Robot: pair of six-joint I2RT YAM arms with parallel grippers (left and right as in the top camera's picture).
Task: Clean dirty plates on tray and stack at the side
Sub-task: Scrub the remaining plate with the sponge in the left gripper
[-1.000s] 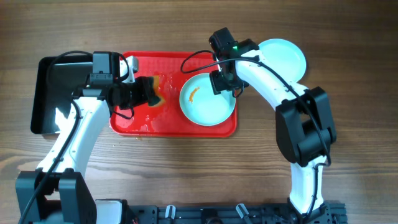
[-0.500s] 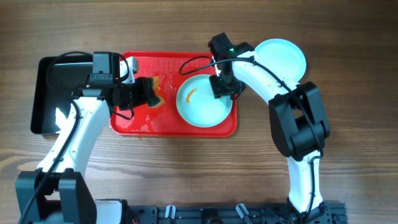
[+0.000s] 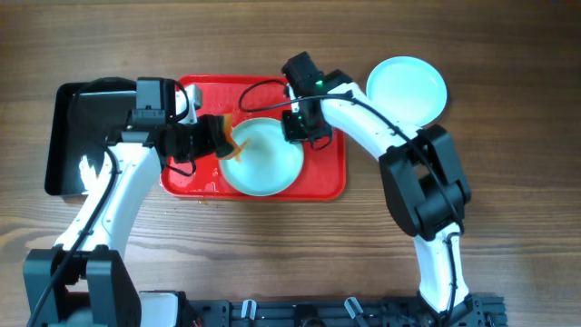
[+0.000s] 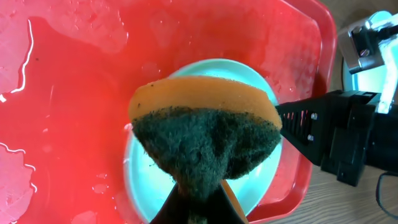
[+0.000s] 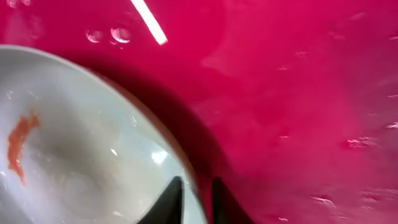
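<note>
**Pinning the plate while the sponge is going for the smear**

The right gripper (image 5: 196, 190) is clamping its fingertips on the raised rim of the dirty plate (image 5: 81, 168), with the wet floor of the red tray (image 5: 298, 93) just beside the pinch. An orange smear (image 5: 18, 143) is lying on the plate's floor, away from that pinch.

The left gripper (image 3: 218, 141) is squeezing a sponge (image 4: 205, 137) between its closed fingers, orange soft face outward. It is hanging the sponge over the plate's left edge. Whether the sponge is touching the plate cannot be told.

To do this step well, the right arm is probably best off holding the rim firmly and low, so the plate is not sliding on the wet tray. The left arm should be pressing the soft face flat on the smear and sweeping toward the held side, not away from it. Pushing away risks tipping the plate out of the pinch.

Farther off, a second plate (image 3: 407, 86) is sitting on the table beyond the tray's right end, well apart and showing no smear. That is likely where the stack is going.
</note>
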